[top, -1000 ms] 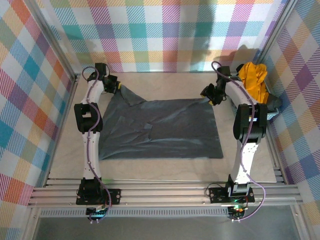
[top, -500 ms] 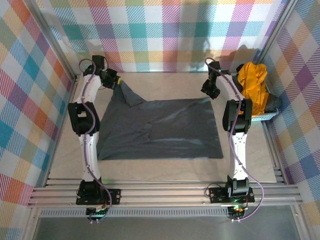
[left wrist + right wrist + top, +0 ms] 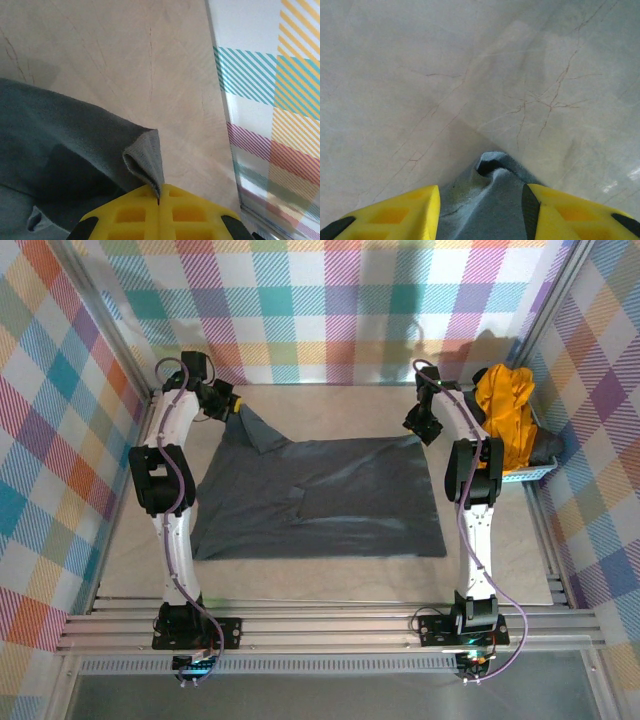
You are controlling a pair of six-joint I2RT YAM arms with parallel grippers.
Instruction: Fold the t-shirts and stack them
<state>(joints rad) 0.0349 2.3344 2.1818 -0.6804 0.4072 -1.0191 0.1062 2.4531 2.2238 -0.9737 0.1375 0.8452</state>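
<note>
A dark slate-grey t-shirt [image 3: 320,495] lies spread wide on the table. Its far left corner [image 3: 146,159] is raised off the table, and my left gripper [image 3: 230,403] is shut on it; the yellow fingers [image 3: 125,215] meet with the cloth pinched between them. Over the far right corner my right gripper [image 3: 421,427] is open. That corner [image 3: 492,197] lies bunched between the spread fingers [image 3: 400,215], apart from both. A mustard-yellow t-shirt [image 3: 505,405] is heaped at the right wall, with a bit of dark grey cloth [image 3: 549,446] beside it.
A light blue basket [image 3: 535,472] at the right edge holds the yellow heap. Checked walls close the table at the back and both sides [image 3: 280,100]. Bare marble table [image 3: 330,410] runs behind the shirt and in front of it [image 3: 320,575].
My left gripper has drawn the far left corner up and back towards the left corner of the table. The right gripper has lifted off the far right corner and dipped back over it.
</note>
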